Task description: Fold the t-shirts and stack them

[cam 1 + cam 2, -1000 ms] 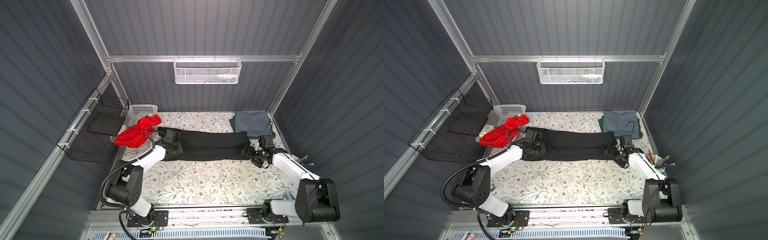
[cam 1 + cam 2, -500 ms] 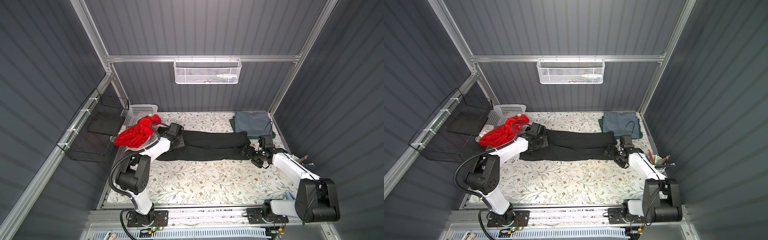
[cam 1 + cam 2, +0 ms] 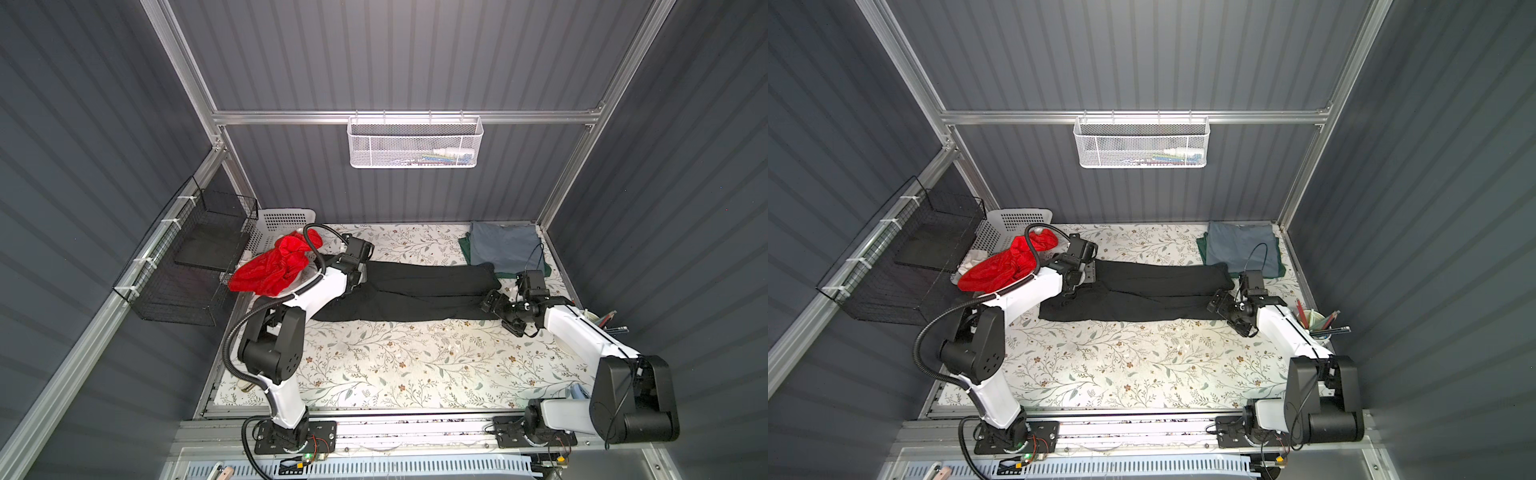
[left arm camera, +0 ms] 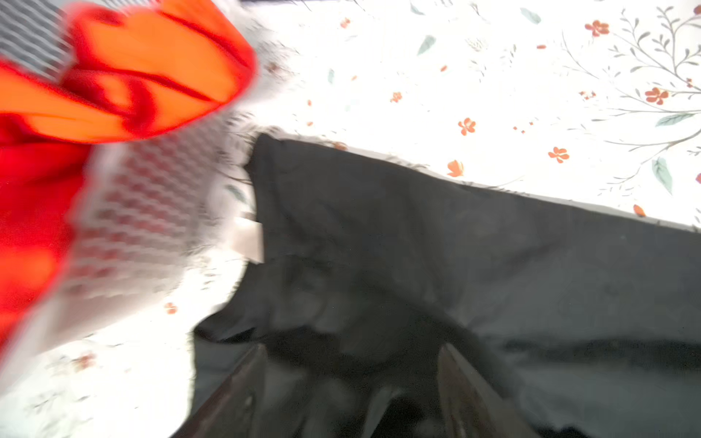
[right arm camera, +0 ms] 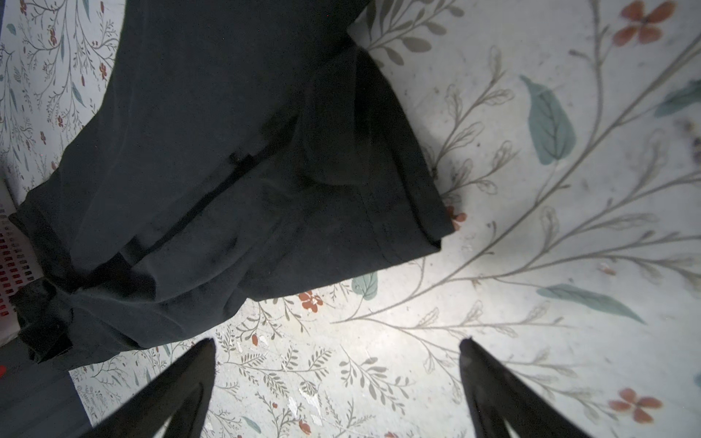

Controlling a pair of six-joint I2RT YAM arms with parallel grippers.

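While the black garment [image 3: 415, 291] lies long from 9 to 3 o'clock, my left gripper [image 4: 352, 347] and right gripper [image 5: 337, 341] gape empty at its ends, so I'd pinch matching corners next.

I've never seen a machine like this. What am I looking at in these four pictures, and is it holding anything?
It's a robot: a left arm and a right arm, each ending in two-finger pincers. Two pictures look down from above; two come from wrist cameras. On the flowered table lie a black garment, a folded blue-grey t-shirt atop a dark green t-shirt, and a red t-shirt draped over a white basket. The left gripper and right gripper are both open, holding nothing.
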